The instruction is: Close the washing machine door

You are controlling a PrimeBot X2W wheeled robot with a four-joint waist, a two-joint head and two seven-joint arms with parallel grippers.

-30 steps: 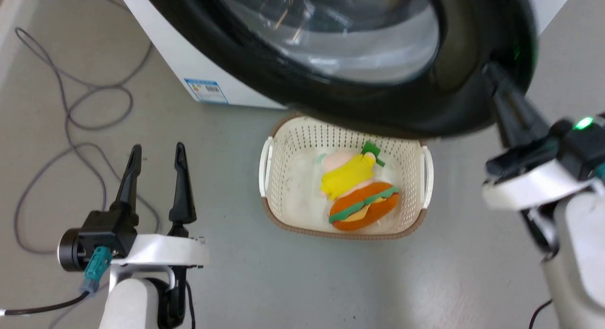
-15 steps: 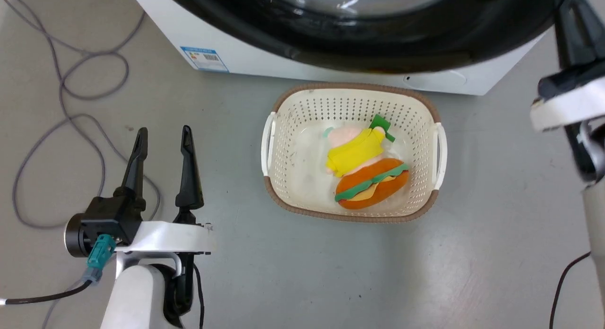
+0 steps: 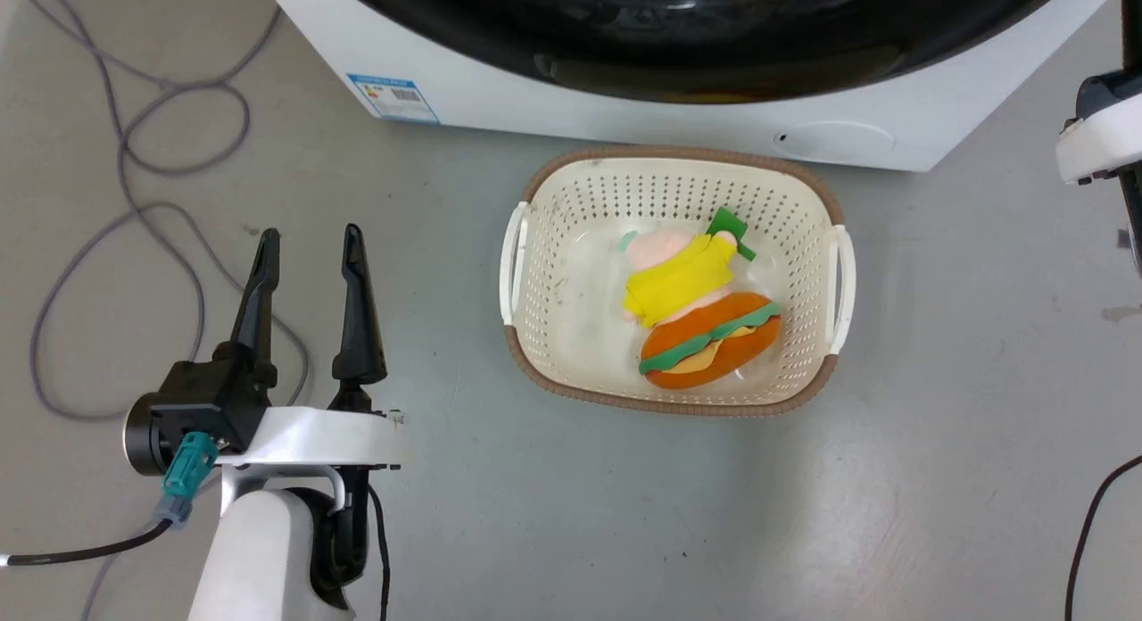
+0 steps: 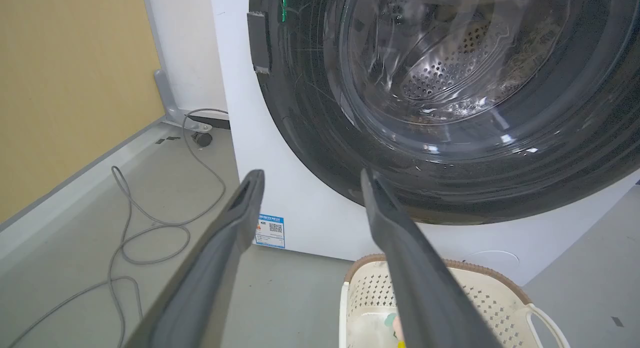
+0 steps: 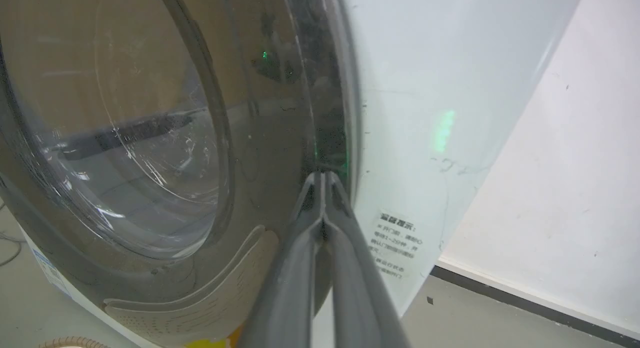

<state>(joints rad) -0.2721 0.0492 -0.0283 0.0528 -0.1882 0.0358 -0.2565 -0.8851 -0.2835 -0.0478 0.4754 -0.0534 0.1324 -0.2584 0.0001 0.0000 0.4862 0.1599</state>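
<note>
Grey floor point(image 3: 624, 514) underlies the spread left hand point(image 3: 310, 231); right wrist view shows right hand point(image 5: 322, 174) pressed together at washing machine door point(image 5: 165, 138).

Glossy black door point(image 4: 350, 153), clear glass.

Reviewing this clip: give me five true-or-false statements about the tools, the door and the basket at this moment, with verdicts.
1. The left tool has its fingers spread apart and holds nothing. True.
2. The basket is empty. False: a yellow and orange plush toy lies in it.
3. The right tool has its fingers pressed together, with the tips at the black rim of the washing machine door. True.
4. The door stands wide open over the basket. False: it lies against the front of the washing machine, apparently flush.
5. The blue-bordered sticker is to the robot's right of the basket. False: it is to the left.
</note>
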